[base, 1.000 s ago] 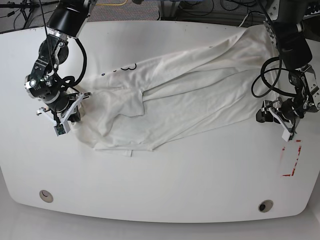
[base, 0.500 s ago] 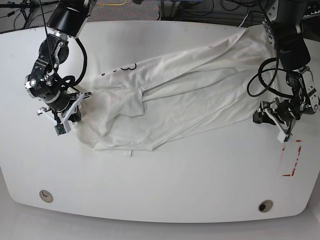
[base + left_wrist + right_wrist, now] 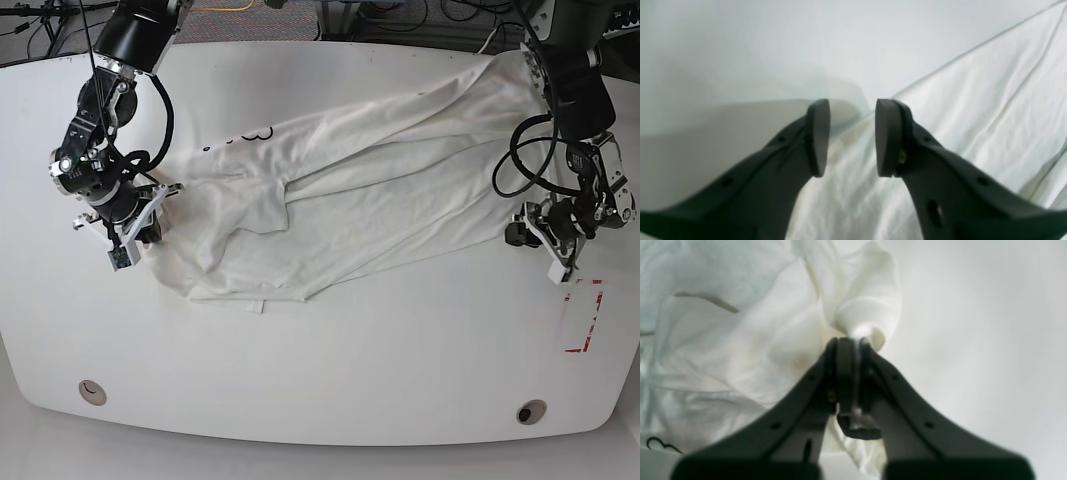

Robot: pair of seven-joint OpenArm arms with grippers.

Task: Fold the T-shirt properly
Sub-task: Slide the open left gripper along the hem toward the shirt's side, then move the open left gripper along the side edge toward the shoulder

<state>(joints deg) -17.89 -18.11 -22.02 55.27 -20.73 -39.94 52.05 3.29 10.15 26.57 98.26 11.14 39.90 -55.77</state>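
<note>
T-shirt [image 3: 380,190] print: mostly folded under, only small dark marks show
Left gripper [image 3: 850,136] arms: cut off by the wrist view's bottom edge, blurred

A soft, matt white cloth T-shirt [image 3: 370,190], creased and rumpled, lies on a smooth white table [image 3: 330,370] with a faint sheen. Both hands, left hand [image 3: 851,136] and right hand [image 3: 853,350], have matt black plastic fingers [image 3: 818,136] with smooth pads.

Overhead base view, two close wrist views
</note>
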